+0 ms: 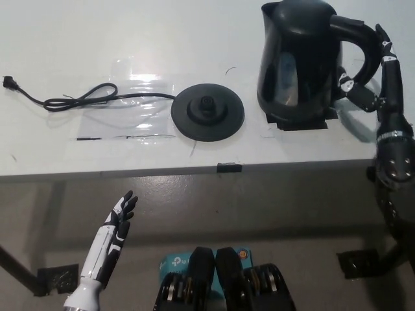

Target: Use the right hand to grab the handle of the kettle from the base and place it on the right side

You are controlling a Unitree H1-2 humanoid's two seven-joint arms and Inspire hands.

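Right hand (pixel 382 78): fingers spread, holding nothing, just right of the kettle (pixel 299 61) handle. Kettle upright, right of the base (pixel 207 111). Left hand (pixel 117 223): open, low left, resting.

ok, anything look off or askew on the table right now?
Nothing stands out. The kettle stands upright on the table, right of its base, nothing spilled. The cord lies loosely looped to the left. The right robot hand is open beside the handle; the left robot hand rests low, open.
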